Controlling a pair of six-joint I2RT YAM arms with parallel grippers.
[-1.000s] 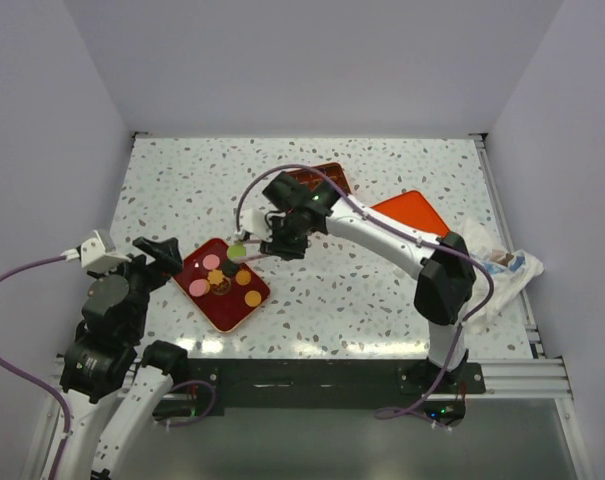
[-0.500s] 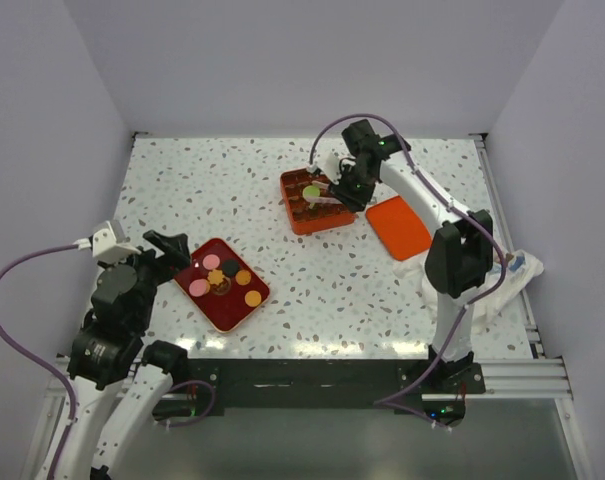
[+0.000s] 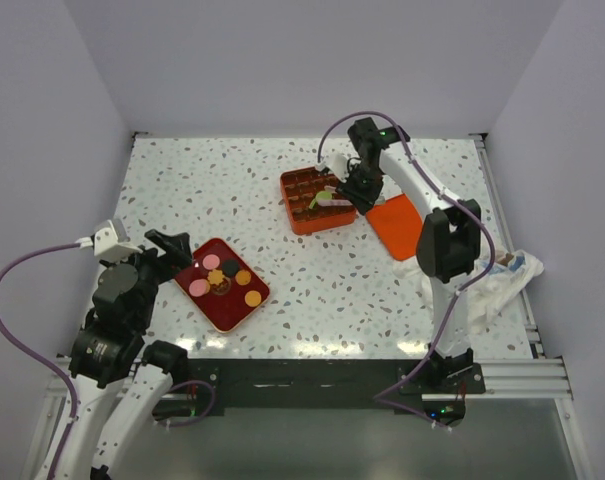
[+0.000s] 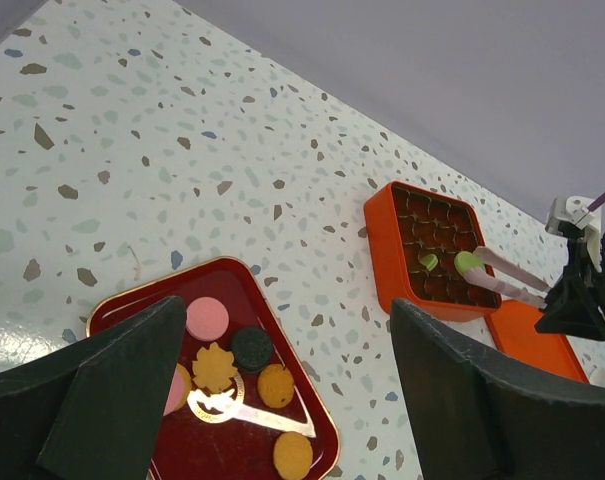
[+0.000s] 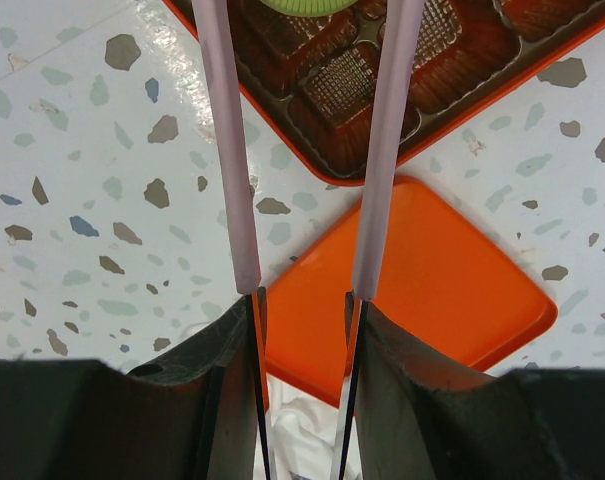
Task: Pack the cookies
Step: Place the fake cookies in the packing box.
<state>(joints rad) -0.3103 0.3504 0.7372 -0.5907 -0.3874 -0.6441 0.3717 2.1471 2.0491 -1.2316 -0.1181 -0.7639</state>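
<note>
Several cookies (image 3: 212,262) lie on a dark red tray (image 3: 210,312): pink, dark brown and orange (image 4: 276,385). My left gripper (image 3: 167,250) is open and empty, hovering at the tray's far-left corner (image 4: 290,305). My right gripper (image 3: 357,190) is shut on pale pink tongs (image 5: 227,150). The tongs pinch a green cookie (image 3: 323,197) over the orange compartment box (image 3: 292,215). That cookie shows at the top edge of the right wrist view (image 5: 307,5). Another green cookie (image 4: 429,262) sits in a compartment.
The box's flat orange lid (image 3: 394,228) lies on the table right of the box, under my right wrist (image 5: 422,270). A crumpled white cloth (image 3: 507,270) lies at the right edge. Grey walls close in the table.
My right arm has carried the green cookie in the tongs from the red tray across to the orange box. My left arm has barely moved.
</note>
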